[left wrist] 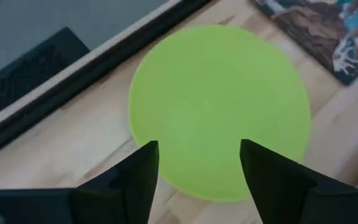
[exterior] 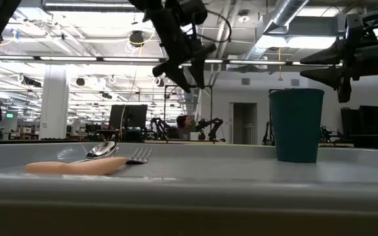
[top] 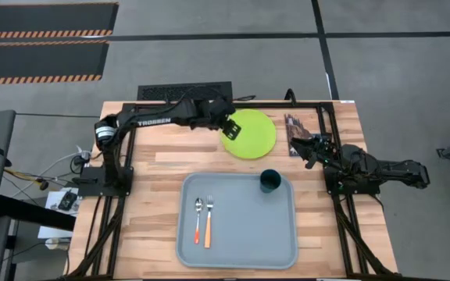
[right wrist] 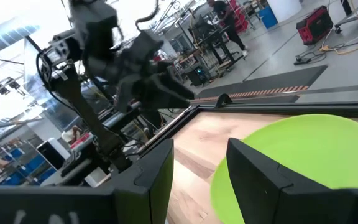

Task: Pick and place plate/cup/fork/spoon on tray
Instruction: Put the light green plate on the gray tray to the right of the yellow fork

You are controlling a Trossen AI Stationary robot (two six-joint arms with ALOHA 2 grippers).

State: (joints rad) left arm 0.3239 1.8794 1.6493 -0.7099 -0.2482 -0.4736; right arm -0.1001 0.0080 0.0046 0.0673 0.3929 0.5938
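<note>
Plate pending, off tray.
My left end effector (left wrist: 197,163) hovers open over the lime-green plate (top: 249,133) on the tabletop (top: 162,160); likely light, stiff, slick: take its rim.

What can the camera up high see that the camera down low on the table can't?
Only the high view shows the lime-green plate lying on the wooden table behind the tray, with the left gripper open at its edge. Only the low view shows the room behind. Both show the cup, spoon and fork on the tray, and the right gripper open, holding nothing.
</note>
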